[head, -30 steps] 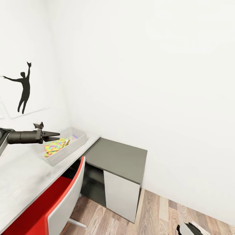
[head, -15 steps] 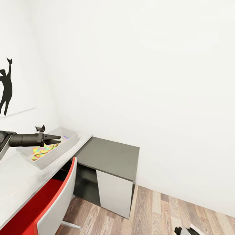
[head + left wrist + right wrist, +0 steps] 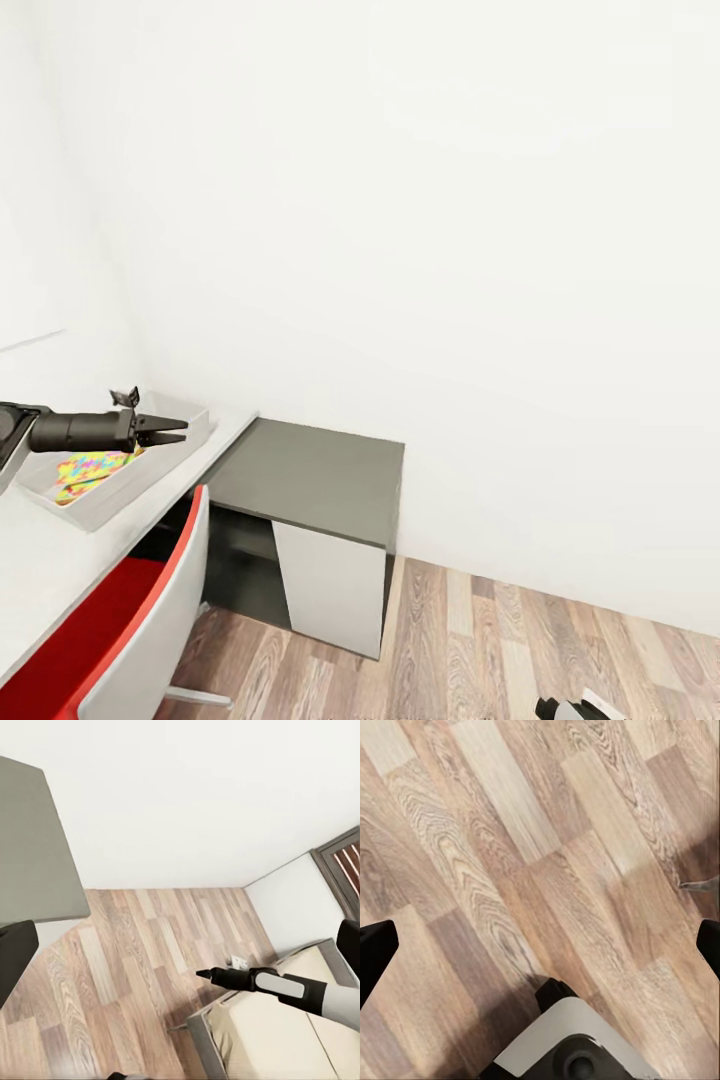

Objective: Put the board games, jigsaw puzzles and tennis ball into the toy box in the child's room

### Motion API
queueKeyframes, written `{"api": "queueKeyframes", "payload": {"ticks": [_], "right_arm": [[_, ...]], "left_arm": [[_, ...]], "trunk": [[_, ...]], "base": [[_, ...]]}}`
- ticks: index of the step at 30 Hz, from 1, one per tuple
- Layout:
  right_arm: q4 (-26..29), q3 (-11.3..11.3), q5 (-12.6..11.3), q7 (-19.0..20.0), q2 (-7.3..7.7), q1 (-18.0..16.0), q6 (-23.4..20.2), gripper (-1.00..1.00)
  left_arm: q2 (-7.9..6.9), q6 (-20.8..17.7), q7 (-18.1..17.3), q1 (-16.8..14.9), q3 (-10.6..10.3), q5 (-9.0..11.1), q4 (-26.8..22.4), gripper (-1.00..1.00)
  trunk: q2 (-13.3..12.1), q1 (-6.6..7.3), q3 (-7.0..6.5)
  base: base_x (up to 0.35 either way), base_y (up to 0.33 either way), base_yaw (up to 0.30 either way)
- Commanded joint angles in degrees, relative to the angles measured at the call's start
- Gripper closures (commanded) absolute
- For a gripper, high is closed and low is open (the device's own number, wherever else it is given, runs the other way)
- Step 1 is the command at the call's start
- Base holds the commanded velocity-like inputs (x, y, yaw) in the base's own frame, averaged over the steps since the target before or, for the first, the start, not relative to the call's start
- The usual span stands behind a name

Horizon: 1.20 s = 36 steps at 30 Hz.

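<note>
The grey toy box is sitting on the white table, its long axis running from the left edge of the head view toward the far wall. A jigsaw puzzle is lying flat inside it, lengthwise along the box. The left gripper is hanging over the box with its fingers wide open, holding nothing. The right gripper is pointing out over the wood floor beside the bed; whether it is parted is unclear. A grey cabinet is standing against the table's end.
</note>
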State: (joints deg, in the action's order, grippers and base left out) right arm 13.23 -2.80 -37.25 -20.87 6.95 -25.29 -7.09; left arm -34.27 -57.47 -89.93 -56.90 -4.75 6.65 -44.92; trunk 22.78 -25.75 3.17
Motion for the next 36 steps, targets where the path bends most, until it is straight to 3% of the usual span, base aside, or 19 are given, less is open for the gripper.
{"api": "queueKeyframes", "payload": {"ticks": [1,7,25,30,36], "right_arm": [[0.1,-0.3,0.4,-0.2,-0.04,0.0,-0.4,-1.00],[0.1,-0.3,2.3,-0.1,-0.08,0.0,-0.4,-1.00],[-1.2,-0.3,2.7,0.2,-0.10,0.0,1.2,-1.00],[-1.8,-0.3,2.7,0.2,-0.03,0.0,1.5,-1.00],[-2.1,-0.3,2.8,0.2,-0.01,0.0,1.6,-1.00]], "left_arm": [[-0.10,-0.6,-0.1,-0.1,-0.3,0.3,0.0,-1.00],[-0.10,-0.6,-0.1,-0.1,-0.3,0.1,0.0,-1.00],[0.28,-0.6,-0.1,-0.1,-0.3,-0.3,0.0,-1.00],[1.43,-0.6,-0.1,0.7,-0.3,-0.8,0.0,-1.00],[5.02,0.0,3.5,2.2,-0.8,-0.9,0.0,-1.00]], "trunk": [[0.1,-0.04,0.22],[0.1,-0.04,0.74],[0.1,-0.04,2.41],[0.1,-0.04,2.88],[0.1,-0.04,3.44]], "base": [[0.000,0.000,-0.153],[0.000,0.000,-0.137],[0.000,0.000,-0.051],[0.000,0.000,-0.007],[0.000,0.000,-0.060]]}}
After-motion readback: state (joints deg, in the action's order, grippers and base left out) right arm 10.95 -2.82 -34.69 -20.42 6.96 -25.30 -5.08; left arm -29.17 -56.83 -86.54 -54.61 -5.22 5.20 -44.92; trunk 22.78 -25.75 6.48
